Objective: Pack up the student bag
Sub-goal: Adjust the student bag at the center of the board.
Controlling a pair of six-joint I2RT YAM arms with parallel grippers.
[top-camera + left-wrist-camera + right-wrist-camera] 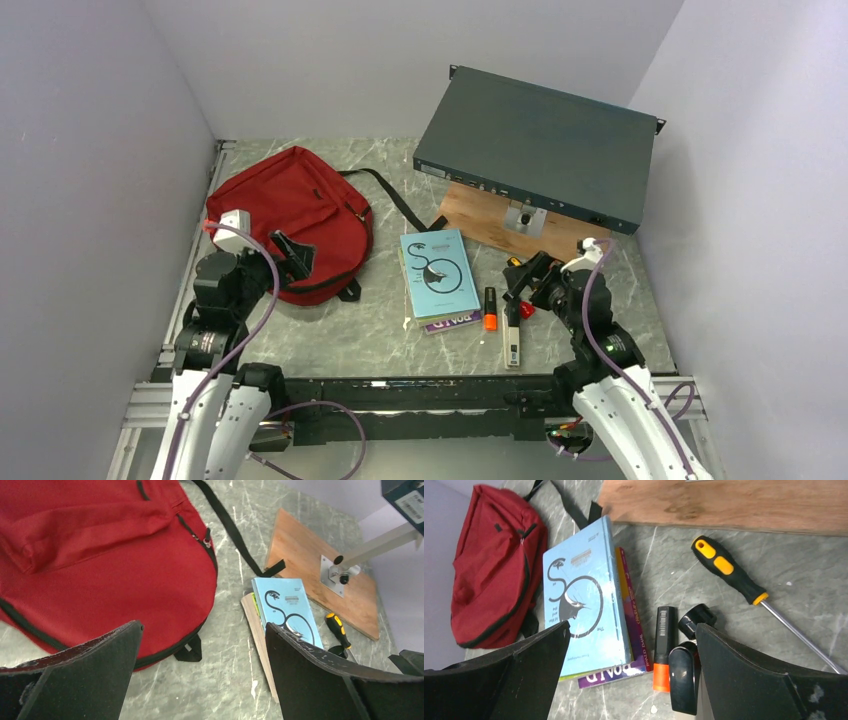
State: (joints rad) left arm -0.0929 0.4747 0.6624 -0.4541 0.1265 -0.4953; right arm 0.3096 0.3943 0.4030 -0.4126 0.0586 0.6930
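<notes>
The left gripper (202, 628) gapes wide and empty over the near edge of the backpack (290, 205). The right gripper (633, 626) is equally wide and empty above a marker (663, 647). Bare table (380, 330) separates the central books (438, 275) from the backpack, which lies at ten o'clock against the left wall. A board (480, 215) and a box (540, 150) crowd one o'clock.

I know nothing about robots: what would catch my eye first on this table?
The dark red backpack lies flat at the left of the table and stands out first, with the left gripper open above its near edge. In the middle, a pale blue book lies on other books, an orange marker beside them. At the back right, a large dark teal metal box sits tilted over a wooden board.
</notes>
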